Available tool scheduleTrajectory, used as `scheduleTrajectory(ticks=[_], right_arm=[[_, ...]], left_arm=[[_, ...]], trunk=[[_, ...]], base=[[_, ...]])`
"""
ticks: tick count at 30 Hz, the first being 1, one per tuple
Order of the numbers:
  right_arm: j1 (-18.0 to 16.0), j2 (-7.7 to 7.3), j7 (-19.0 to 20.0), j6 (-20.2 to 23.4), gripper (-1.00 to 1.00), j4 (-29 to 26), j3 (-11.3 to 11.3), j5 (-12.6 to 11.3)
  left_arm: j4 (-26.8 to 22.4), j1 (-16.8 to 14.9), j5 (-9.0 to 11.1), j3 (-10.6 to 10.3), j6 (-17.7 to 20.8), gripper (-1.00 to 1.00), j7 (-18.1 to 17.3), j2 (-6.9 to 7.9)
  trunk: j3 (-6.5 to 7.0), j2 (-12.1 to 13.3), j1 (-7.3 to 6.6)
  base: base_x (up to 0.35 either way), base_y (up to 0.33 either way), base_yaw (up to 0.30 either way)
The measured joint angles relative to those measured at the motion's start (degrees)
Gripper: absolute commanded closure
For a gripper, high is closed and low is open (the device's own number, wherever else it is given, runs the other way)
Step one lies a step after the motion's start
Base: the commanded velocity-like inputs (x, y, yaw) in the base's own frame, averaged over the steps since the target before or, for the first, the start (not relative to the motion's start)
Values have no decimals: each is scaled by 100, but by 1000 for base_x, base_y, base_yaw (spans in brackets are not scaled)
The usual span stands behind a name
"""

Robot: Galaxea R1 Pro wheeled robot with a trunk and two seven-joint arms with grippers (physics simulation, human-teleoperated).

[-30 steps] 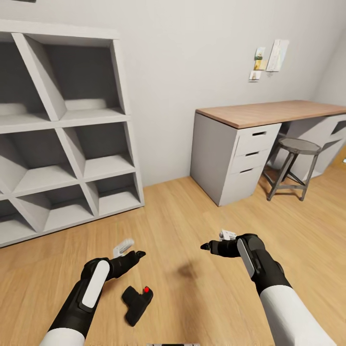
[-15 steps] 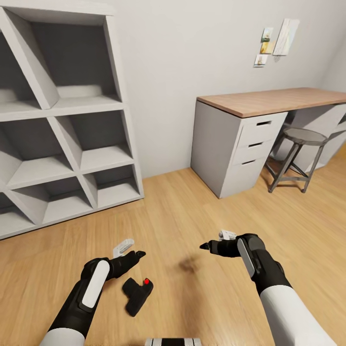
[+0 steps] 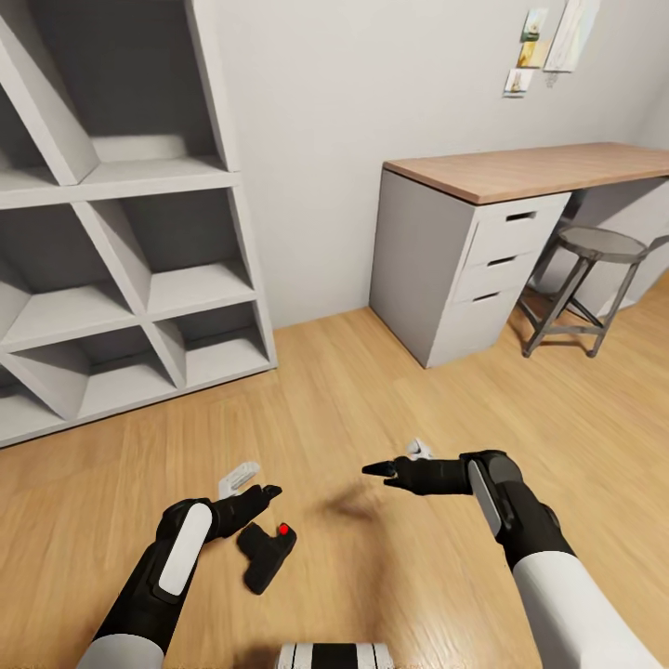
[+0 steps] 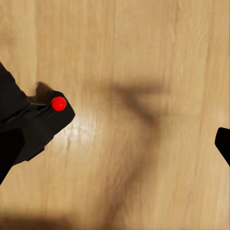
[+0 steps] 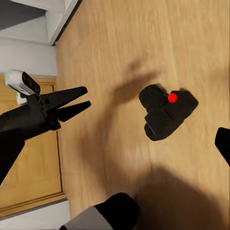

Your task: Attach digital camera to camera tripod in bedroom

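Head view: the left gripper hovers above the light wood floor, its fingers spread apart and holding nothing. The digital camera lies on the floor just beside and below it, red spot up; I cannot tell whether they touch. The right gripper points toward the left one, fingers apart, empty, well apart from the camera. Beyond stand the white cube shelf, the wooden-top desk and a stool.

black digital camera with red spot, light wood floor, white shelf, grey stool
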Motion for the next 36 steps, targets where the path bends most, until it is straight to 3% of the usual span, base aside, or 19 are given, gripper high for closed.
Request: scheduleTrajectory(ticks=[2, 8, 36], right_arm=[[0, -78, 254, 4, -100, -1, 0, 7], [-1, -150, 472, 1, -100, -1, 4, 13], [-1, -162, 507, -8, -100, 6, 0, 30]], left_arm=[[0, 0, -1, 0, 0, -100, 0, 0], [0, 0, 1, 0, 0, -100, 0, 0], [-124, 0, -1, -7, 10, -100, 4, 0]], trunk=[[-44, -3, 5], [-177, -11, 21], [-798, -48, 93]], base=[[0, 0, 0], [0, 0, 0], [0, 0, 0]])
